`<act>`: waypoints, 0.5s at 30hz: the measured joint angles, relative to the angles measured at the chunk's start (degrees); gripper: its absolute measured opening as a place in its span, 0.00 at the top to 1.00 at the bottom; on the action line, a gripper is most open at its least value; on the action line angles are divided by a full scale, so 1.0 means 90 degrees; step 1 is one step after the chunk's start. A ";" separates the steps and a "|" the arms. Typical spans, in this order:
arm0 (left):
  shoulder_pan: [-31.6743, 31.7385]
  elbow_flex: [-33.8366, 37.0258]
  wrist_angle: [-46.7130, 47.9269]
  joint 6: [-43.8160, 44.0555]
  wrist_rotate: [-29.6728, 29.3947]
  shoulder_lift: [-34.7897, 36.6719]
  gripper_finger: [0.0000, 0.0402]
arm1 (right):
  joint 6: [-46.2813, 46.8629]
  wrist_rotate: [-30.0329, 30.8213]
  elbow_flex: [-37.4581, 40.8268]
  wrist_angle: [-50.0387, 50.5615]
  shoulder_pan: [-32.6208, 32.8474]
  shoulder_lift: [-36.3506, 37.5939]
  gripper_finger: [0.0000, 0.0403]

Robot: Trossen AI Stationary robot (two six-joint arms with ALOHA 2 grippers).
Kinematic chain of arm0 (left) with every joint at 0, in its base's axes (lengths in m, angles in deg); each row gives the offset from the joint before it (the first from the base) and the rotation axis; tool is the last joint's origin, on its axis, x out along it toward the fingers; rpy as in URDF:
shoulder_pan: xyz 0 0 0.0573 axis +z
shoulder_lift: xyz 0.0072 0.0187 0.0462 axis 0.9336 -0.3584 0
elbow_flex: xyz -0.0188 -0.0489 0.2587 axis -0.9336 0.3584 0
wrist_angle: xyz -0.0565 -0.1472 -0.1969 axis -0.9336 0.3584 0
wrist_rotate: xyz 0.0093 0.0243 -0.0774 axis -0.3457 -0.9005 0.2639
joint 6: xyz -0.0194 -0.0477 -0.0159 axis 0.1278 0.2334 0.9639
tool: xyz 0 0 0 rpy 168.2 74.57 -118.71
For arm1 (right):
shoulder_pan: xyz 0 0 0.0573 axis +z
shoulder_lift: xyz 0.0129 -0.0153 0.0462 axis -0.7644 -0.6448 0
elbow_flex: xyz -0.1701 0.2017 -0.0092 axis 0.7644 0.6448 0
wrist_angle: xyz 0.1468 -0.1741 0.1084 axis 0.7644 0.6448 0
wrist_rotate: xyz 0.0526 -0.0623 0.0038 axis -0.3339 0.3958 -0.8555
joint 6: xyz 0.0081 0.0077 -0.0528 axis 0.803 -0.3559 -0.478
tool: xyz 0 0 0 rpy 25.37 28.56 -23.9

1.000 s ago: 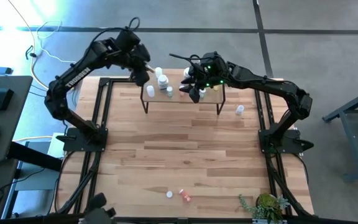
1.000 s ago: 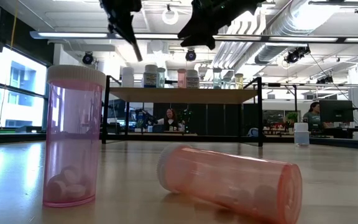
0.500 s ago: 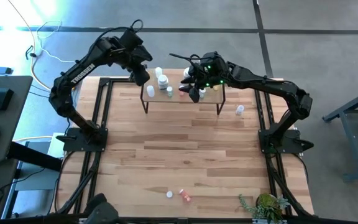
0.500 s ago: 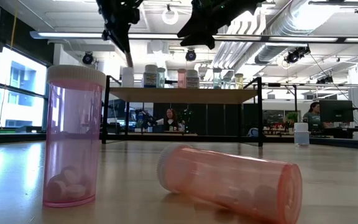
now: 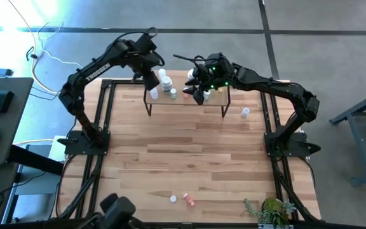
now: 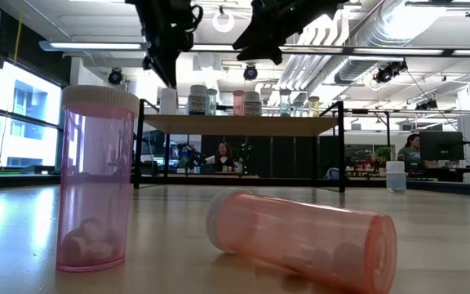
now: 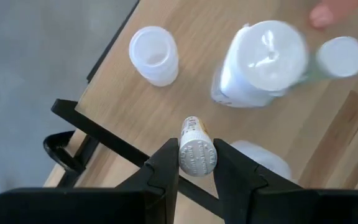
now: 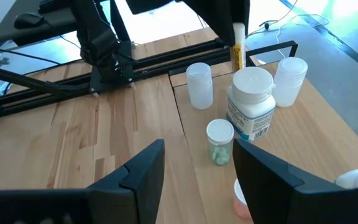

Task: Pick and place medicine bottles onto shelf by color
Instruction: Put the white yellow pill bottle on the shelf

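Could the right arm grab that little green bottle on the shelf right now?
Probably yes. The right gripper hovers over the shelf with fingers open, and the green bottle stands just ahead, nothing between them. The big white bottle beside it crowds one side.

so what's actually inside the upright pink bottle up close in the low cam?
The upright pink bottle holds a few pale round pills heaped at its bottom; the rest looks empty. Its white cap hides the top. The pink bottle lying beside it shows faint pale shapes inside, too blurred to identify.

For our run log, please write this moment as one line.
left gripper: shut on small vial, above shelf | right gripper: open, over shelf | two pink bottles on table
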 joint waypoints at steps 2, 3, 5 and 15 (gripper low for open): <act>0.0002 0.0002 -0.0001 0.0019 0.0000 -0.0103 0.82 | 0.0000 0.0000 0.0000 0.0002 0.0000 0.0000 0.55; 0.0002 0.0002 -0.0001 0.0015 0.0000 -0.0127 0.82 | 0.0000 0.0000 0.0000 0.0002 0.0000 0.0000 0.55; 0.0002 0.0002 -0.0001 -0.0027 -0.0009 -0.0149 0.82 | 0.0000 0.0000 0.0000 0.0013 0.0000 0.0000 0.55; -0.0029 0.0002 -0.0010 -0.0144 -0.0049 -0.0430 0.82 | -0.0001 0.0000 0.0000 0.0018 0.0000 0.0000 0.55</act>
